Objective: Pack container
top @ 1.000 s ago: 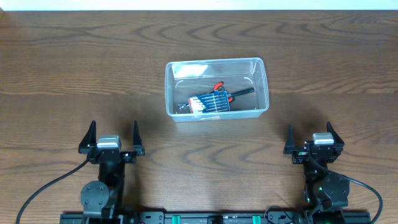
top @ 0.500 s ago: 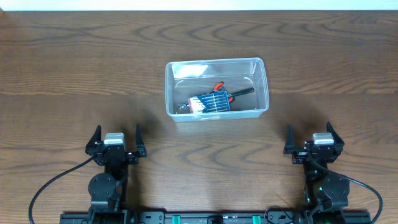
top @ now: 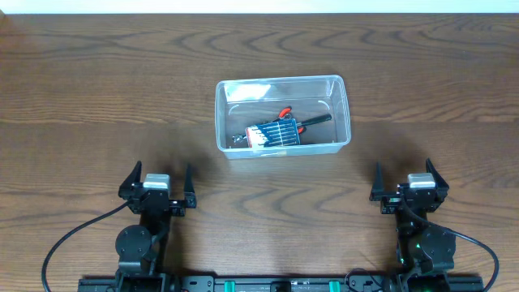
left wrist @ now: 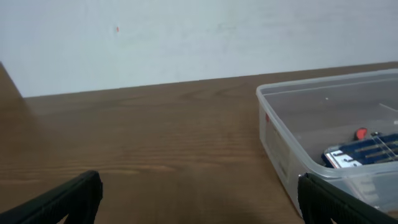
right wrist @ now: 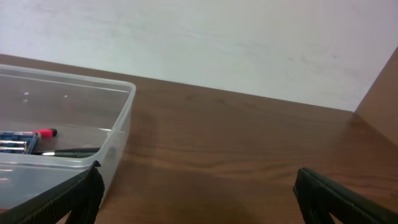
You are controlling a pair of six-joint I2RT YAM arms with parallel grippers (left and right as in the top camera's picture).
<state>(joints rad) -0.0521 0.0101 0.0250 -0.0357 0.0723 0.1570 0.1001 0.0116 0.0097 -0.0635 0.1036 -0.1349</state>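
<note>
The clear plastic container [top: 341, 113] stands at the table's middle. Inside it lie a small blue pack of tools [top: 274, 134] and a black tool with a red tip [top: 306, 122]. The container also shows in the left wrist view [left wrist: 280, 143] and the right wrist view [right wrist: 118, 134], with the blue pack [left wrist: 367, 152] and the red-tipped tool [right wrist: 45, 132] visible inside. My left gripper [top: 157, 178] is open and empty near the front edge, left of the container. My right gripper [top: 403, 180] is open and empty near the front edge, right of the container.
The wooden table [top: 97, 89] runs to a white wall at the back [left wrist: 186, 37]. Black cables trail from both arm bases at the front edge.
My left gripper has drawn back toward the front edge and shifted slightly right. The right arm and the container have not moved.
</note>
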